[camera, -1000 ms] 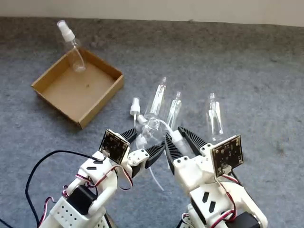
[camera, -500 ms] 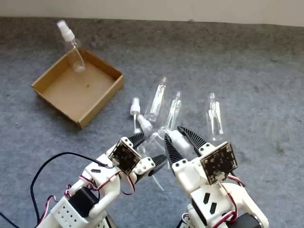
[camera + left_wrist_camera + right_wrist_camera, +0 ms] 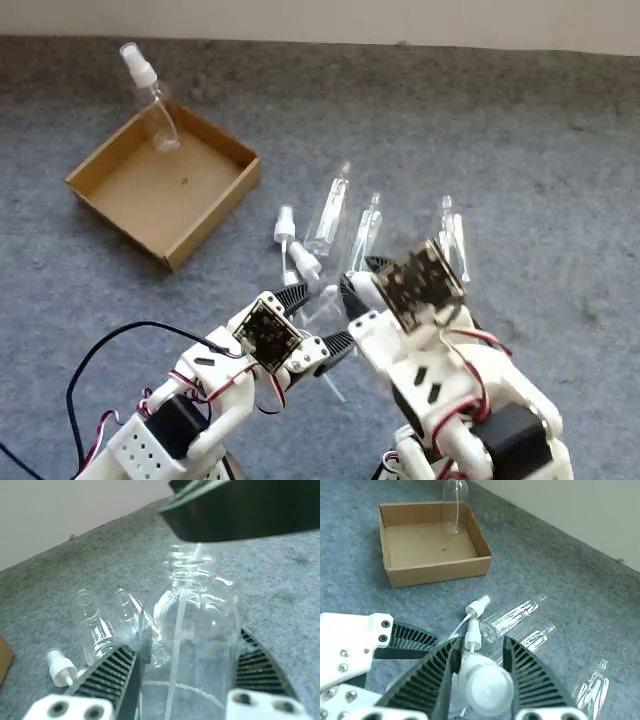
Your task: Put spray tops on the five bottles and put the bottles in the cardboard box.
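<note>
Left gripper [image 3: 187, 660] is clamped around the bottle [image 3: 192, 615] body. Right gripper [image 3: 480, 652] pinches the spray top [image 3: 487, 685] right at the bottle's neck, tube hanging down inside.

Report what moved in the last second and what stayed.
The right gripper, shut on a spray top, turned in place above the clear bottle in the left gripper; the top's tube appears to run down through the bottle's neck. The left arm shifted slightly toward the right one. The cardboard box, the bottle leaning in it and the three loose bottles stayed put.
</note>
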You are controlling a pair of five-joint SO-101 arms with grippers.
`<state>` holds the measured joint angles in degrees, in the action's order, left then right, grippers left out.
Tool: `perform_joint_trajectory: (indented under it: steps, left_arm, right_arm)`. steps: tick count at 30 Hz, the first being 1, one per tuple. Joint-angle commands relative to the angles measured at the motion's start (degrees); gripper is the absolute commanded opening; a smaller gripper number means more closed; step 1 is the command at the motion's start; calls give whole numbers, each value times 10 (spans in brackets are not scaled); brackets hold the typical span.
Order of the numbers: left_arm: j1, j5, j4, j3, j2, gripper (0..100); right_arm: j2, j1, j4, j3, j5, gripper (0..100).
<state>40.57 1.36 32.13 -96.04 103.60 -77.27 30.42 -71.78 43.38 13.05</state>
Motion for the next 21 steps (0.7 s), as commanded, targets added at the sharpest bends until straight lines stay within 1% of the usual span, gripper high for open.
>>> perform_joint_trajectory:
  steps: [1, 6, 8, 11, 16, 21]
  left_arm:
    - [14, -4, -2, -10, 12, 148]
    - [11, -4, -2, -10, 11, 148]
    - [11, -4, -2, -10, 11, 148]
    - [11, -4, -2, -10, 11, 148]
    - [11, -4, -2, -10, 11, 148]
    - [11, -4, -2, -10, 11, 148]
  right_arm:
    - [73, 3, 0, -52, 8, 139]
    - [94, 3, -3, -79, 10, 146]
    - [101, 2, -3, -89, 29, 146]
    - [121, 1, -3, -92, 39, 146]
    - [160, 3, 0, -97, 40, 149]
    - [190, 0, 0, -155, 40, 149]
